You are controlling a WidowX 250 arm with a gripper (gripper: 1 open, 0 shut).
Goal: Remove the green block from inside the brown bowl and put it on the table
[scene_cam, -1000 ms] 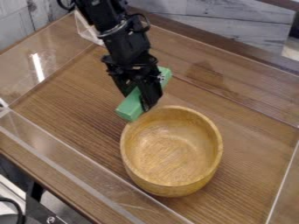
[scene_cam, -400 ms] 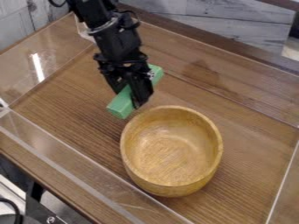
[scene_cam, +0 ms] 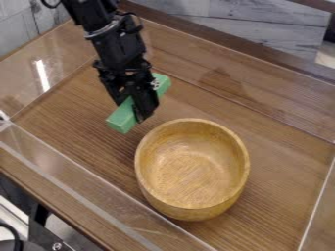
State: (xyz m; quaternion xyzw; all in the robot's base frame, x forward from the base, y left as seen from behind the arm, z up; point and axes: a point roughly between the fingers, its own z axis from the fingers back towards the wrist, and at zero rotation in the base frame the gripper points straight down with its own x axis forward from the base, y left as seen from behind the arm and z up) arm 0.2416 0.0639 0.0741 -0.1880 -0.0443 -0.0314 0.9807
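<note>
The gripper [scene_cam: 132, 101], pinching the green block [scene_cam: 127, 113], has slid further toward the upper left, away from the brown bowl [scene_cam: 193, 168] at lower right.

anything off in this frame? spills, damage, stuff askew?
Nothing stands out. The gripper is shut on the green block, which hangs tilted in the grip, outside the brown bowl to its upper left. The bowl sits upright and empty on the table. No spills or damage visible.
</note>
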